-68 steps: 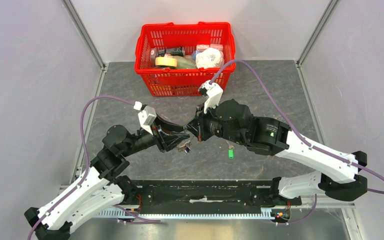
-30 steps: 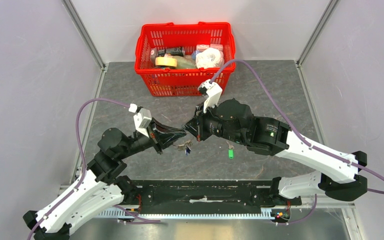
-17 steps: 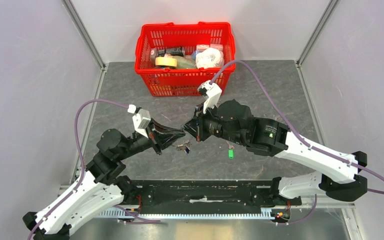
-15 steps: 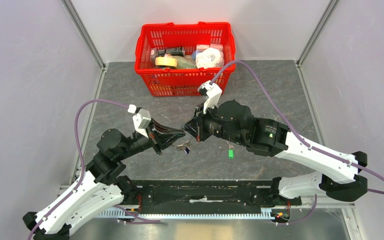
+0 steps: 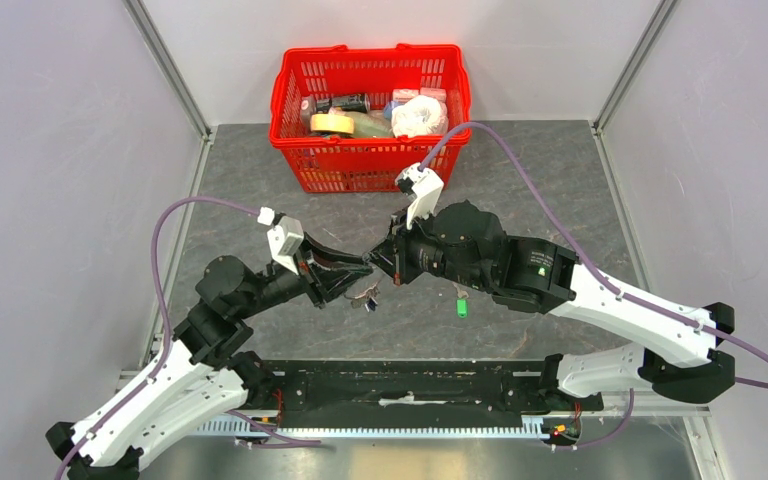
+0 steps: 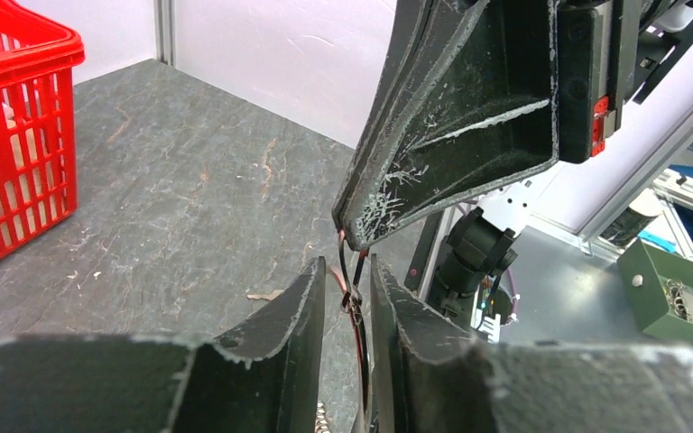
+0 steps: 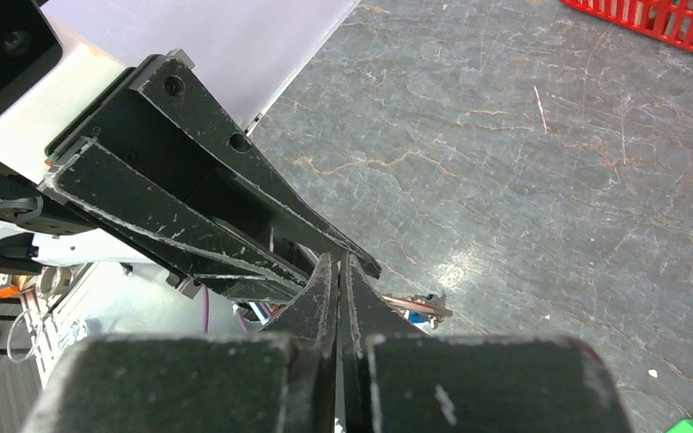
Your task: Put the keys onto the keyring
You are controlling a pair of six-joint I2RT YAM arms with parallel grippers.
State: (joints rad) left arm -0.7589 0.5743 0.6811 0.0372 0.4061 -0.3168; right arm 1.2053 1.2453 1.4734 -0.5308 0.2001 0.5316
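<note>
My left claw [image 6: 346, 272] stands slightly open around the keyring [image 6: 353, 300]. My right claw [image 7: 338, 260] is pinched shut on its wire.

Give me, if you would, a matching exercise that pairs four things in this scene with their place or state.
Things:
1. red basket
2. green-headed key
3. left gripper
4. right gripper

Places or states:
A. fingers pressed together
B. lying flat on the table, held by nothing
C. fingers a little apart, the keyring wire in the gap
D. standing at the table's far edge, with odds and ends inside

Pairs: 1-D, 2-B, 3-C, 4-A
</note>
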